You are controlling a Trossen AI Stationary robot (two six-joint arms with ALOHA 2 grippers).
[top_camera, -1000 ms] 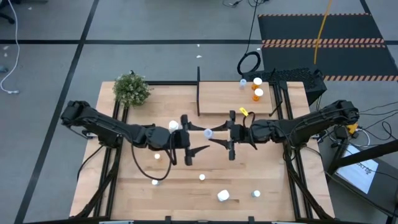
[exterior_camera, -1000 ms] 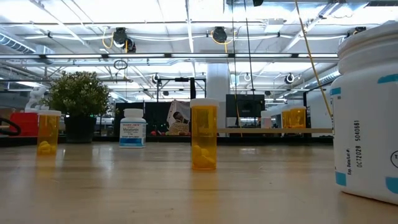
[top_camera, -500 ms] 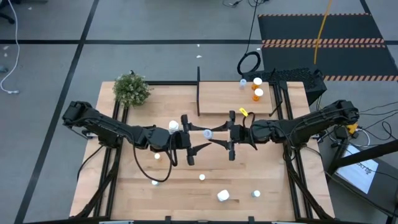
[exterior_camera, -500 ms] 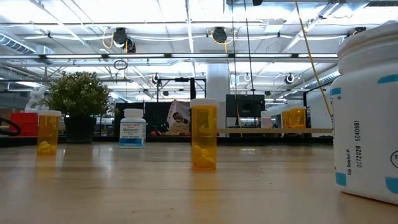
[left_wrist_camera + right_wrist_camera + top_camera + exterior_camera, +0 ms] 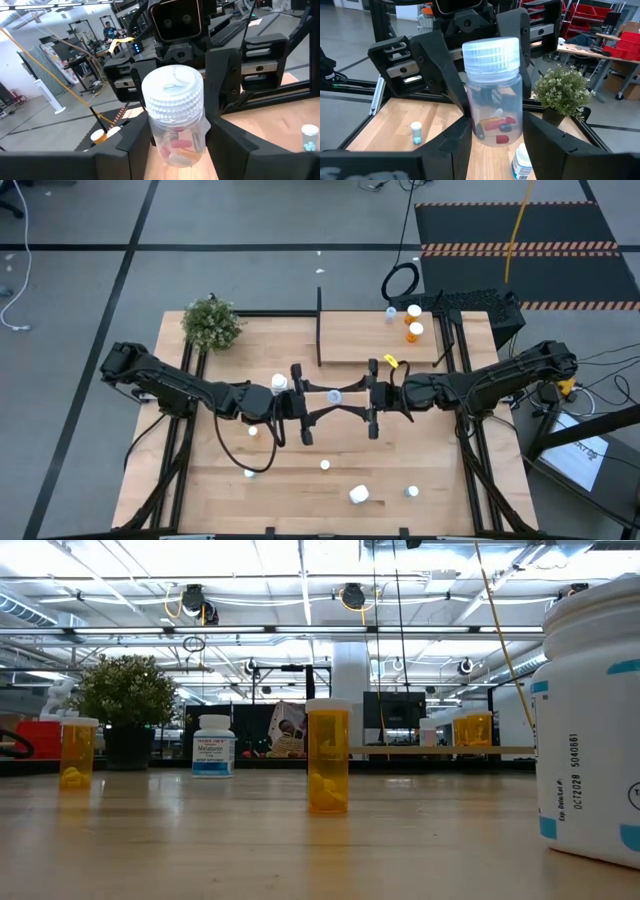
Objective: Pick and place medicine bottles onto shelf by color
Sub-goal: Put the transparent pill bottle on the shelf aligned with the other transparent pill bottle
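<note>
Where the two arms meet at the middle of the high view, the left gripper and the right gripper both close on one small clear bottle with a white ribbed cap, held off the tabletop between them. Seen from the left wrist, dark fingers press the clear bottle from both sides, with pink and pale capsules inside; the right wrist view shows the same bottle, its fingers against the wall, red and dark pills at the bottom.

Just above the grippers lies the shelf, carrying two orange bottles and a small pale one at its upper right. A white bottle stands left of the handover, and more white-capped bottles dot the lower table.

At centre of the low view stands an orange bottle; a white bottle with a blue label too small to read is at left. A big white bottle at right is printed "OCT2028 5040661".
</note>
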